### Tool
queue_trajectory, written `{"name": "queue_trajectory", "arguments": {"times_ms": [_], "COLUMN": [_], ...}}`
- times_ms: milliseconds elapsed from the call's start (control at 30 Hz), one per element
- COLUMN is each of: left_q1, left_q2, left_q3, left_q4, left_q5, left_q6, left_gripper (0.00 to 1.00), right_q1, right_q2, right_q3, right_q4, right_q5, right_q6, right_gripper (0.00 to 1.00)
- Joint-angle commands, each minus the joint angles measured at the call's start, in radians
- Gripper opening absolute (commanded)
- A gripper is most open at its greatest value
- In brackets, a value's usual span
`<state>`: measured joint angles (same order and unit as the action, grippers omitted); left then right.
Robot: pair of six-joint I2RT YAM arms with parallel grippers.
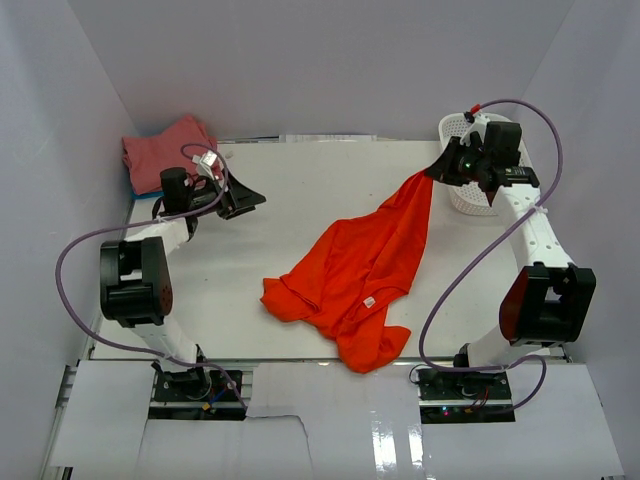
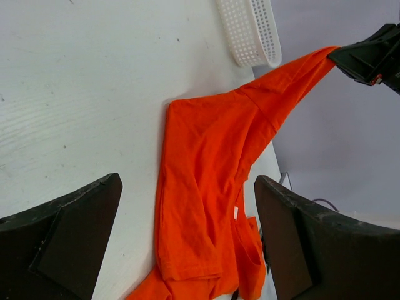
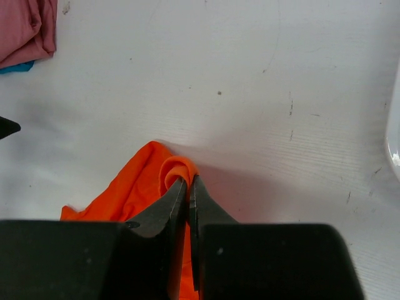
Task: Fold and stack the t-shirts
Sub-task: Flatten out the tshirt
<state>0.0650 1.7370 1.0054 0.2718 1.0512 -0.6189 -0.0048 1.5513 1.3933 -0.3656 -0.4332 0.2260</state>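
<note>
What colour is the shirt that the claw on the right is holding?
The shirt is bright orange-red, clearest in the top view.

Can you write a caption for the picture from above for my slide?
Right claw holds up one corner of the orange-red t-shirt; left claw hangs open.
</note>
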Motion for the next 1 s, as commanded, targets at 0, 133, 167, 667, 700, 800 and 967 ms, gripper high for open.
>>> {"name": "queue_trajectory", "arguments": {"times_ms": [0,133,167,667,700,800,967], "left_q1": [-0.005,-0.008,-0.007,-0.014,-0.014,-0.013,-0.013], "left_q2": [-0.172,-0.249,-0.258,-0.675,-0.709,-0.801,-0.794], "left_q3": [-0.021,-0.005,-0.004,0.029,0.009,-0.135,-0.222], "left_q4": [0.067,0.004,0.006,0.045,0.069,0.192,0.257], "left_q5": [-0.116,-0.223,-0.194,-0.613,-0.655,-0.821,-0.622], "left_q6": [0.007,0.039,0.06,0.227,0.191,0.09,0.177], "left_gripper": [0.98,0.98,0.98,0.98,0.98,0.97,0.98], "right_q1": [0.003,0.003,0.003,0.037,0.035,0.035,0.037], "right_q2": [0.006,0.01,0.01,0.02,0.023,0.023,0.02], "right_q3": [0.042,0.039,0.036,0.061,0.064,0.065,0.055], "right_q4": [0.048,0.053,0.06,0.048,0.044,0.036,0.045], "right_q5": [-0.013,-0.016,-0.018,-0.016,-0.015,-0.012,-0.022], "right_q6": [-0.017,-0.01,-0.005,-0.019,-0.022,-0.03,-0.028], "right_gripper": [0.08,0.08,0.08,0.08,0.08,0.08,0.08]}}
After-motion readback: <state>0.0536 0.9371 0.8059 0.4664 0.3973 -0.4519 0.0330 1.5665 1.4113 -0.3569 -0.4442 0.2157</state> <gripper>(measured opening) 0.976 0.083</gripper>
